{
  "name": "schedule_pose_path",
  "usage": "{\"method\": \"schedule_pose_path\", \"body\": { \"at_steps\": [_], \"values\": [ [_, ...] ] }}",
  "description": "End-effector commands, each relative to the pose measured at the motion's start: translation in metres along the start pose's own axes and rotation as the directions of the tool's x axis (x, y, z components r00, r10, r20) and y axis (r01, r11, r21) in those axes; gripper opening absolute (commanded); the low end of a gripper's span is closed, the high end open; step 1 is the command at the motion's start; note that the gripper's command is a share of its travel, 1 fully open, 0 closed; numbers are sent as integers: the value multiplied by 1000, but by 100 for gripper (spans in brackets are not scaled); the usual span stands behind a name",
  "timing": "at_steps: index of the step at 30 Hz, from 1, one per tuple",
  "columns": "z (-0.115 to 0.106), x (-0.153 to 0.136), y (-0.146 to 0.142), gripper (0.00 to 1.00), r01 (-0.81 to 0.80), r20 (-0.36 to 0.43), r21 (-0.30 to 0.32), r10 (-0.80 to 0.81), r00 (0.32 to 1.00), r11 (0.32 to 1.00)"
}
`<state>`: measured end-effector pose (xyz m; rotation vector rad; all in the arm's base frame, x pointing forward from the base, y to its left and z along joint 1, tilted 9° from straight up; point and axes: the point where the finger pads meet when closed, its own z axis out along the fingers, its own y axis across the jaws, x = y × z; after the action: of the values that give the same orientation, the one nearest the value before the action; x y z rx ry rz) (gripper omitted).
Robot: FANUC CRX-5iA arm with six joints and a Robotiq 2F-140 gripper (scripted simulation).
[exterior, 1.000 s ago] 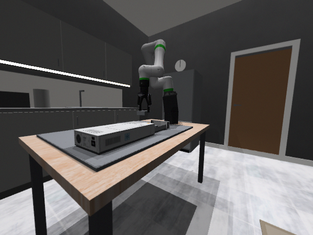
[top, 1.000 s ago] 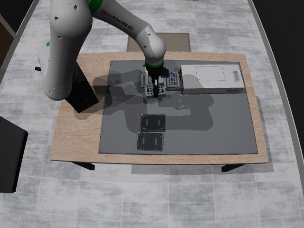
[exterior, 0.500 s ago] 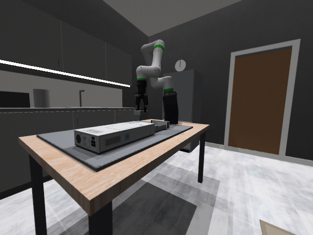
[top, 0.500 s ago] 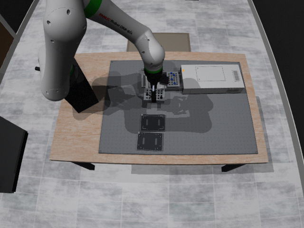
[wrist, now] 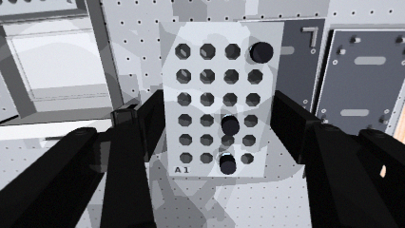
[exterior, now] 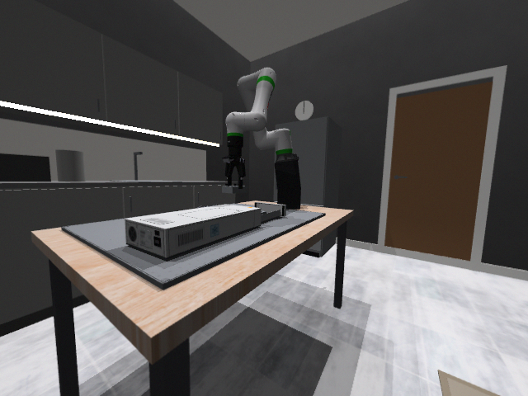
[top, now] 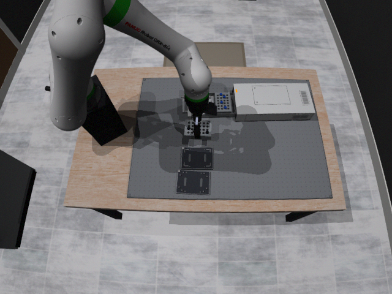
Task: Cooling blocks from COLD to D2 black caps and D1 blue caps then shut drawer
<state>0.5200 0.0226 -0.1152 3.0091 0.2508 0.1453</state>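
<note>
My gripper (top: pixel 196 128) (exterior: pixel 233 186) (wrist: pixel 217 104) is shut on the black-capped block (top: pixel 206 127) (exterior: pixel 228 190) (wrist: pixel 195 171), held level high above the deck. Three black caps show in its bores in the wrist view. The blue-capped block (top: pixel 223 98) sits in the open drawer (exterior: pixel 283 209) (wrist: pixel 102 57), at the cooler end; the drawer's other bay looks empty. The cooler COLD (top: pixel 272 107) (exterior: pixel 213 217) has its orange lamp (top: pixel 236 90) lit. Slot D1 (top: pixel 196 158) (wrist: pixel 299 81) has corner locators, and slot D2 (top: pixel 193 182) (wrist: pixel 352 87) has pins; both are bare.
The perforated deck (top: pixel 269 186) (exterior: pixel 102 251) lies on the wooden table (top: pixel 95 183) (exterior: pixel 128 307). The robot's black pedestal (top: pixel 106 126) (exterior: pixel 287 183) stands at the table's left in the top view. The drawer's raised walls stand near the held block in the wrist view.
</note>
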Motion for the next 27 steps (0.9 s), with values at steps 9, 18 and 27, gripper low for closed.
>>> {"method": "schedule_pose_path", "body": {
  "at_steps": [9, 18, 27],
  "values": [
    [-1, -1, 24, 10, 0, -2, 0, 0, 1000, 1000],
    [-1, -2, 48, 10, 0, -2, 0, 0, 1000, 1000],
    [-1, -4, 67, 10, 0, -2, 0, 0, 1000, 1000]
  ]
}}
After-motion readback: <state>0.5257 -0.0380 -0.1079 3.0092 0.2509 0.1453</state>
